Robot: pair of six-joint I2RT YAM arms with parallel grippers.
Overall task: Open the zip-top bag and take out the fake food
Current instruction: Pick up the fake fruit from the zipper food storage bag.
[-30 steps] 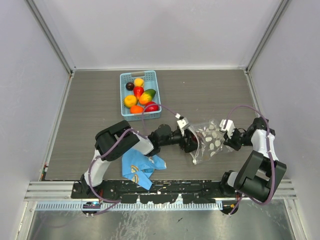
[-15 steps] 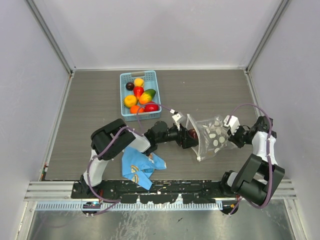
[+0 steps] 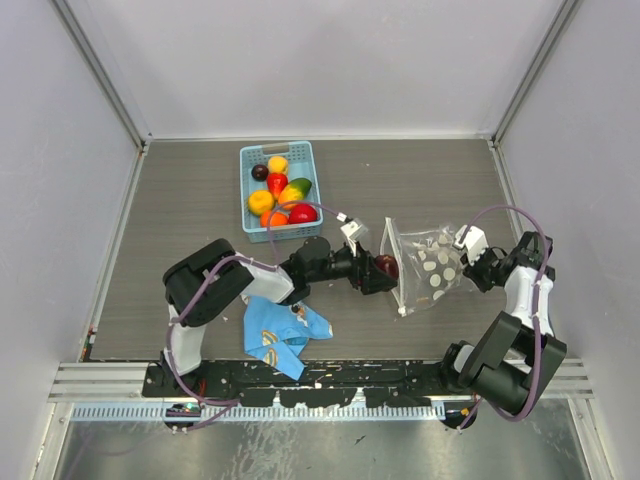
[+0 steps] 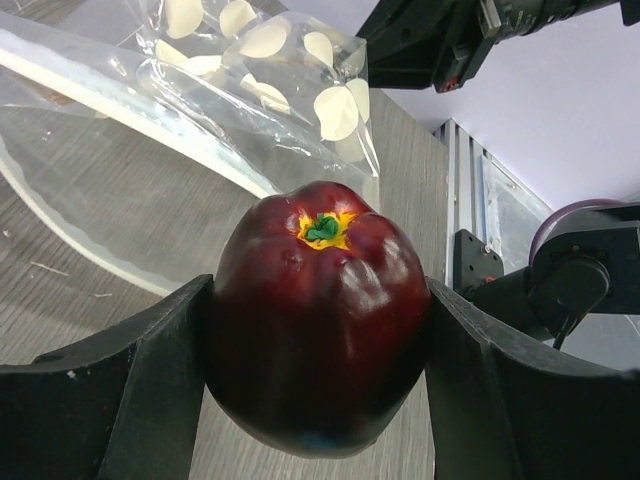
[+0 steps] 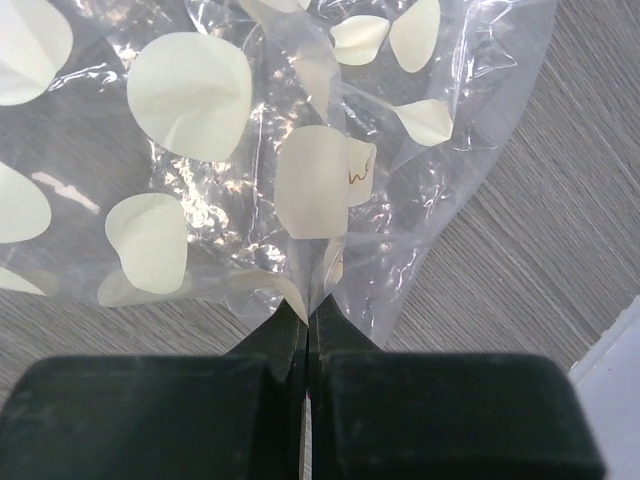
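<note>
The zip-top bag [image 3: 428,268], clear with white dots, lies right of centre with its open mouth facing left. My right gripper [image 3: 466,268] is shut on the bag's [image 5: 250,150] far edge, and in the right wrist view its jaws [image 5: 306,315] pinch the film tight. My left gripper [image 3: 378,270] is shut on a dark red piece of fake food [image 3: 386,266] just outside the bag's mouth. In the left wrist view that fruit [image 4: 320,310] fills the gap between the fingers, green stem outward, and the left gripper [image 4: 320,300] grips its sides. No other food shows inside the bag.
A light blue basket [image 3: 245,190] at the back left of centre holds several red, orange, yellow, green and dark fake fruits [image 3: 278,196]. A blue printed cloth [image 3: 282,335] lies crumpled near the front, beside the left arm. Walls close in the table on three sides.
The right gripper has drawn the bag to the right and a little back. The left gripper's dark red fruit, earlier at the bag's mouth, now sits outside it.
</note>
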